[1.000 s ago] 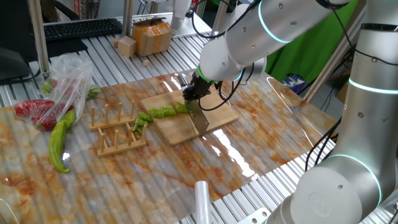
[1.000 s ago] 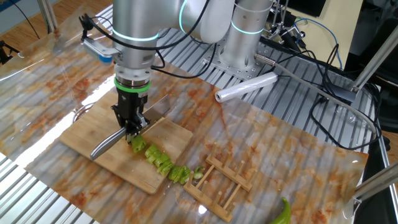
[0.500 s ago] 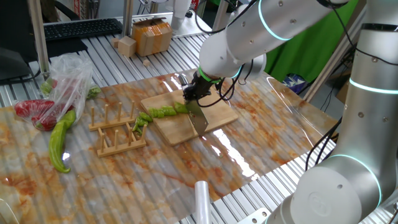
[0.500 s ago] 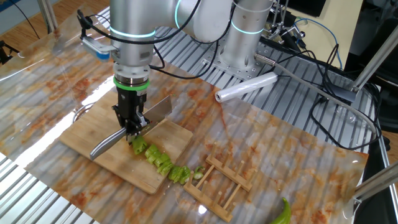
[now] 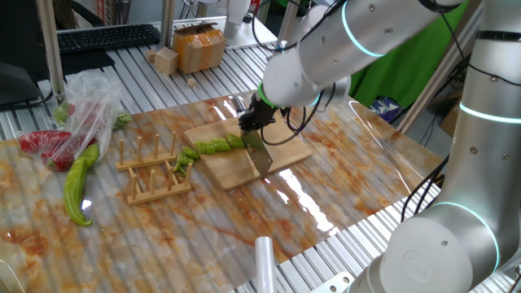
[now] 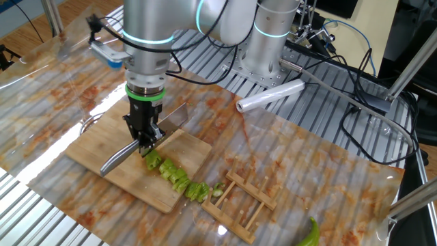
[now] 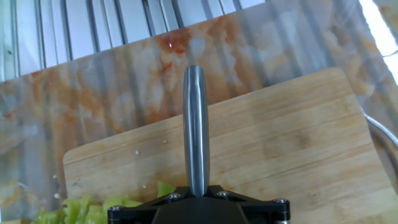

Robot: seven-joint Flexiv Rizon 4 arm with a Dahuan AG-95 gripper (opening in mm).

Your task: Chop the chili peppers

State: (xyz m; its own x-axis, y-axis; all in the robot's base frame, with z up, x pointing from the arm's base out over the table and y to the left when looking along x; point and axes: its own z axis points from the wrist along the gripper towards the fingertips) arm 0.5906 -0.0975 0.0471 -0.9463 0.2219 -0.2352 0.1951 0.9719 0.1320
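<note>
Holding station rather than cutting: gripper clamped shut on the knife, parked over the middle of the cutting board just as a second ago and half a second ago. Swayed a touch in the upper arm across both fixed views, nothing more; not carried along the row, not lifted clear, not pressed visibly lower. Seen from the hand view, gripping the knife with its steel handle reaching out toward the board's far edge.

Lying in the same line as before: the chili peppers, already cut into short chunks, strung from just under the gripper toward the board's corner nearest the wooden rack. Spilled off that corner onto the worktop, just beside the rack, a last bit or two. No fresh chunk added within this last second, no piece nudged. Same story from the opposite side: gripper low over the board, chunks trailing away toward the rack.

Judged from that stillness: probably a pause between strokes, or the end of this chili. Hidden under the fingers, so impossible to say, whether any uncut length remains there. Mostly done with this one, by the look of the row.
</note>
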